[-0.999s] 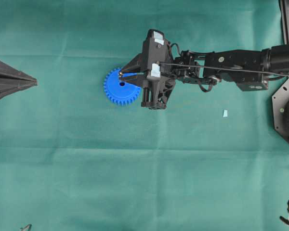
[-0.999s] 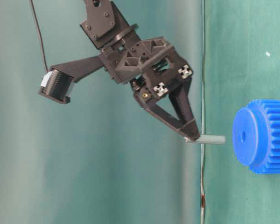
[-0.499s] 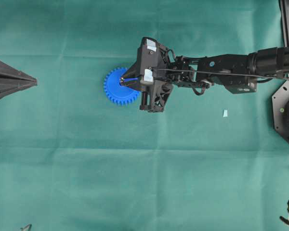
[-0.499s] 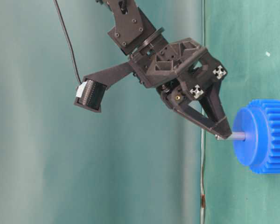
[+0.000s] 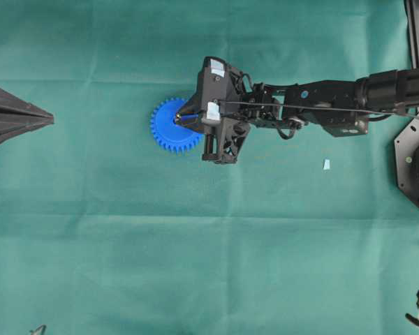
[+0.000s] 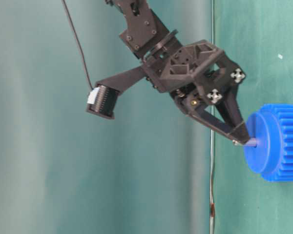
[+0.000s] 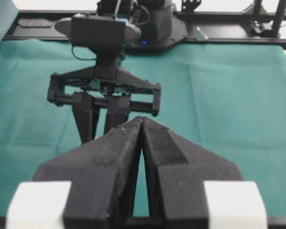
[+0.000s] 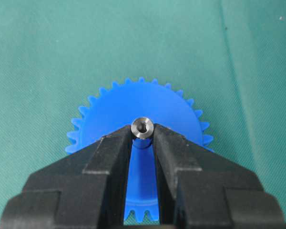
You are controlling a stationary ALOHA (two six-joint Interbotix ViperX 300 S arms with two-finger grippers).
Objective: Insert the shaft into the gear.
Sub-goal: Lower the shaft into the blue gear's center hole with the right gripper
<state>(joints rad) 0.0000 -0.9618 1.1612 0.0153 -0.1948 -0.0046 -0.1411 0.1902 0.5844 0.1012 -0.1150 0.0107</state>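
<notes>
The right claw (image 8: 143, 138) grips the shaft (image 8: 143, 128) between its fingertips, directly above the hub of the gear (image 8: 109, 114). The shaft stands upright with its lower end in the centre hole. The gear lies flat on the counter (image 5: 126, 244). The left claw (image 7: 142, 125), at 9 o'clock in the overhead view, is closed and holds nothing.
</notes>
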